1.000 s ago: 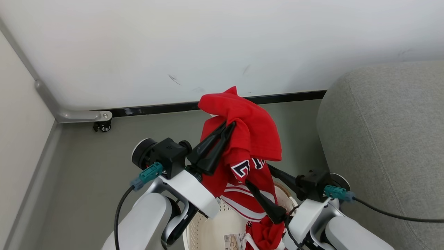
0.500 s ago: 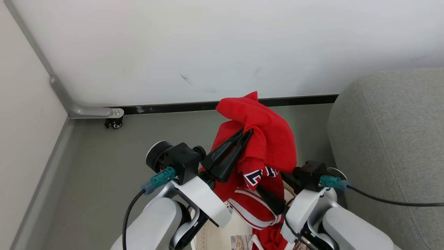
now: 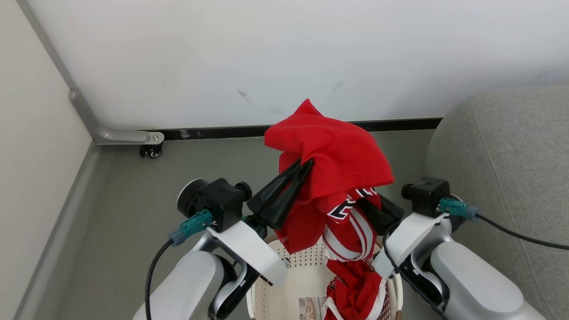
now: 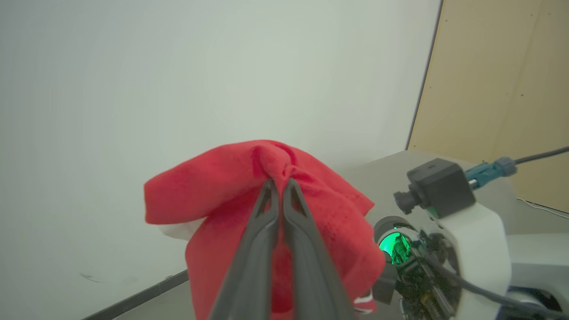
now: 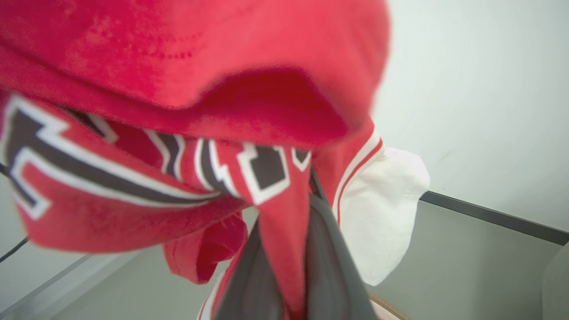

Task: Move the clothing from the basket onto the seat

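While the left claw (image 3: 306,163) is clamped on the red clothing (image 3: 338,151) and holds it bunched above the basket (image 3: 284,275), the right claw (image 5: 293,222) is pinched shut on a lettered fold lower down. More red fabric trails into the basket, which stands near the grey seat (image 3: 502,155).

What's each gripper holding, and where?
Left gripper pinches the clothing at a bunched top fold; right gripper clamps a strip below its lettering.
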`<state>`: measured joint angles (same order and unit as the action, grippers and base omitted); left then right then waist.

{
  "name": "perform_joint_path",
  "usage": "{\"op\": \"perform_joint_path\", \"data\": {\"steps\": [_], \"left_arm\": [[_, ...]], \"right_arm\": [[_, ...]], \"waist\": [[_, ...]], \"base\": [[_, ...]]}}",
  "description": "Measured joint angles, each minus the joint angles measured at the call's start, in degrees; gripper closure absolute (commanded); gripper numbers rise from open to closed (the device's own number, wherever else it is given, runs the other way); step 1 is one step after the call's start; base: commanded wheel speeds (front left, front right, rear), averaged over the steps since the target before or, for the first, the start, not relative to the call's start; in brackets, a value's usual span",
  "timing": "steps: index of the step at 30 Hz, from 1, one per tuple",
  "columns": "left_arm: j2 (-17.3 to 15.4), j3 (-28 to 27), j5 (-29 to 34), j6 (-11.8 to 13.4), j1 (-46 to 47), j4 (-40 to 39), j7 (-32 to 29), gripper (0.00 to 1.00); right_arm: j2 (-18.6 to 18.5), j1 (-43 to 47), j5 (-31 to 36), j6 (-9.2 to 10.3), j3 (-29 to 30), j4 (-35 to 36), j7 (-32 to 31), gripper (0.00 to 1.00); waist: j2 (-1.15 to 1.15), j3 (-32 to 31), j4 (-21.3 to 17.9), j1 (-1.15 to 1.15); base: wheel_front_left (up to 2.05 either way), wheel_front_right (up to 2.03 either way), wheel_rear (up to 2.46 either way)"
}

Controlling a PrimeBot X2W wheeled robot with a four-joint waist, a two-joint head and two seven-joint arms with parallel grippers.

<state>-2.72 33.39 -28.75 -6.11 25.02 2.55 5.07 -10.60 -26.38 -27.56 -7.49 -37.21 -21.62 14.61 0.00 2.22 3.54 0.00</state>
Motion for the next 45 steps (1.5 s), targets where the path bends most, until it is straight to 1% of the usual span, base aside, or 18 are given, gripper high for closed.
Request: {"op": "perform_joint_path", "data": {"steps": [2, 5, 11, 15, 16, 17, 18, 19, 20, 29, 34, 45], "left_arm": [[-0.7, -0.6, 0.0, 0.5, -0.6, -0.1, 0.0, 1.0], [-1.3, -1.1, -0.4, 0.5, -1.8, -0.1, 0.2, 1.0], [-1.1, -0.7, -1.0, 0.5, -3.1, -0.2, 0.6, 1.0], [-1.1, 0.2, -1.0, 0.5, -4.7, 0.0, 0.6, 1.0], [-1.2, 0.3, -1.0, 0.5, -4.8, 0.1, 0.6, 0.95], [-1.2, 0.3, -1.0, 0.5, -4.8, 0.1, 0.6, 0.73], [-1.2, 0.4, -1.0, 0.5, -4.8, 0.1, 0.6, 0.49], [-1.2, 0.4, -1.0, 0.5, -4.8, 0.1, 0.6, 0.09], [-1.2, 0.4, -1.0, 0.5, -4.8, 0.1, 0.6, 0.0], [-1.5, 0.4, -1.0, 0.5, -5.6, 0.1, 0.6, 0.0], [-2.2, 0.8, -1.0, 0.5, -5.7, 0.1, 0.5, 0.0], [-3.0, 1.8, -1.0, 0.4, -5.7, 0.1, 0.5, 0.0]], "right_arm": [[-0.1, 0.0, 0.2, 0.0, 1.5, 0.6, 0.0, 1.0], [-0.1, 0.0, 1.1, 0.0, 3.4, 1.3, 0.0, 1.0], [-0.1, 0.2, 2.1, 0.0, 6.9, 3.4, 0.0, 1.0], [-0.1, 0.4, 2.5, 0.0, 8.1, 4.7, 0.0, 1.0], [-0.1, 0.4, 2.5, 0.0, 8.4, 4.8, 0.0, 1.0], [-0.2, 0.5, 2.6, 0.0, 8.7, 5.1, 0.0, 1.0], [-0.2, 0.7, 2.9, 0.0, 8.9, 5.3, 0.0, 1.0], [-0.2, 1.0, 3.0, 0.0, 9.0, 5.7, 0.0, 1.0], [-0.2, 1.5, 3.0, 0.0, 9.3, 6.0, 0.0, 1.0], [-0.5, 3.6, 4.1, 0.0, 12.1, 7.0, 0.0, 1.0], [-0.8, 5.3, 4.8, 0.0, 13.3, 7.8, 0.0, 1.0], [-1.5, 6.3, 6.0, 0.0, 17.7, 10.6, 0.0, 1.0]], "waist": [[0.0, 0.1, -0.2, 0.0], [0.0, 0.3, -0.4, 0.0], [0.0, 0.2, -1.0, 0.0], [0.0, 0.2, -1.4, 0.0], [0.0, 0.1, -1.5, 0.0], [0.0, 0.1, -1.6, 0.0], [0.0, 0.1, -1.7, 0.0], [0.0, 0.1, -1.8, 0.0], [0.0, 0.0, -1.9, 0.0], [0.0, -0.3, -2.8, 0.0], [0.0, -0.4, -3.6, 0.0], [0.0, -0.3, -6.0, 0.0]], "base": [[0.0, 0.0, 0.0], [0.0, 0.0, 0.0], [0.0, 0.0, 0.0], [0.0, 0.0, 0.0], [0.0, 0.0, 0.0], [0.0, 0.0, 0.0], [0.0, 0.0, 0.0], [0.0, 0.0, 0.0], [0.0, 0.0, 0.0], [0.0, 0.0, 0.0], [0.0, 0.0, 0.0], [0.0, 0.0, 0.0]]}}
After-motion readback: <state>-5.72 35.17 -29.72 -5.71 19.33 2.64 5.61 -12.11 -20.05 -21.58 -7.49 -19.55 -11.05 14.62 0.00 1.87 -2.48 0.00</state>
